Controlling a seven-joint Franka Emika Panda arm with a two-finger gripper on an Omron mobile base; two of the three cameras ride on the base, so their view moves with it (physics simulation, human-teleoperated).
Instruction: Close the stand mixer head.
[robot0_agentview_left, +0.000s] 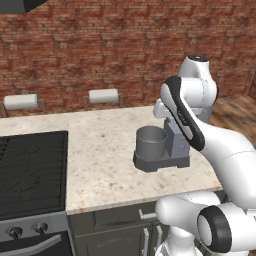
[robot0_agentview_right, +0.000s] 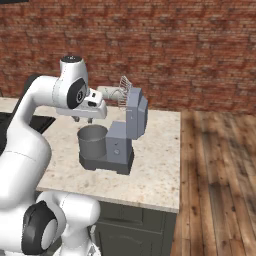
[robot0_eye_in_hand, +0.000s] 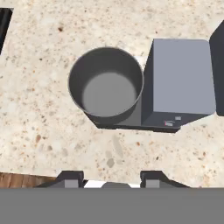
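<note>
The pincer (robot0_eye_in_hand: 113, 178) hangs over the speckled stone surface (robot0_eye_in_hand: 39, 118) with its two dark tips spread apart, holding nothing. Right under it sits a round grey bowl (robot0_eye_in_hand: 106, 85), smooth inside. Next to the bowl stands the boxy grey column (robot0_eye_in_hand: 180, 83) on a flat base (robot0_agentview_right: 102, 164). The stand mixer head (robot0_agentview_right: 136, 114) is a blocky grey piece. It is tipped up almost straight, beside the pincer on the far side of the column. Its thin wire whisk (robot0_agentview_right: 124, 91) pokes out up high toward the arm.
</note>
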